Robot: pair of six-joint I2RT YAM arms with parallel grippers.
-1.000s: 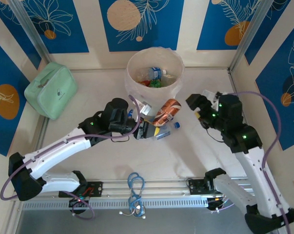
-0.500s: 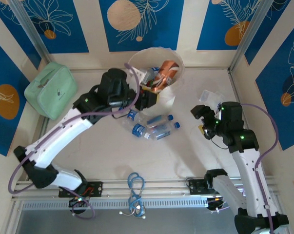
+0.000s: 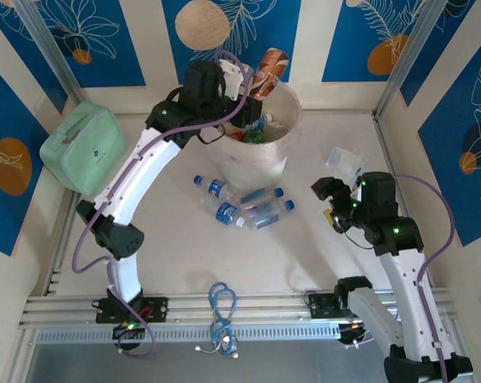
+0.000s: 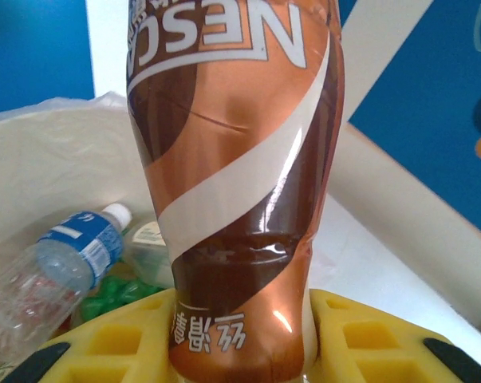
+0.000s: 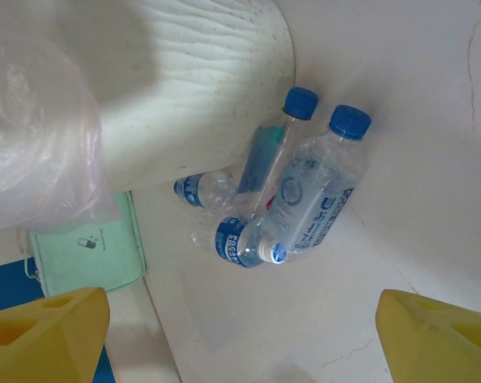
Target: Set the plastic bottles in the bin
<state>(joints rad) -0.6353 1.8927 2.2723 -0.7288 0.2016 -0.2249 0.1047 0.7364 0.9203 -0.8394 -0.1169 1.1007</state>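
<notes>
Hanging above round cream bin [image 3: 260, 155], pinched at its narrow part by left gripper [image 4: 240, 351]: copper-brown sleeved plastic bottle [image 4: 232, 159], likely light, slick, dentable. Right gripper [image 5: 240, 335] wide, empty.

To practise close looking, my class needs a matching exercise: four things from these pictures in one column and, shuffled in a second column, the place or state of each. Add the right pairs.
Column one
1. brown-orange bottle
2. mint-green pouch
3. blue-capped clear bottles
4. right gripper

Column two
A. lying on the table in front of the bin
B. open, over the table's right side
C. at the far left, by the wall
D. gripped, held up above the bin

Pairs: 1-D, 2-C, 3-A, 4-B
</notes>
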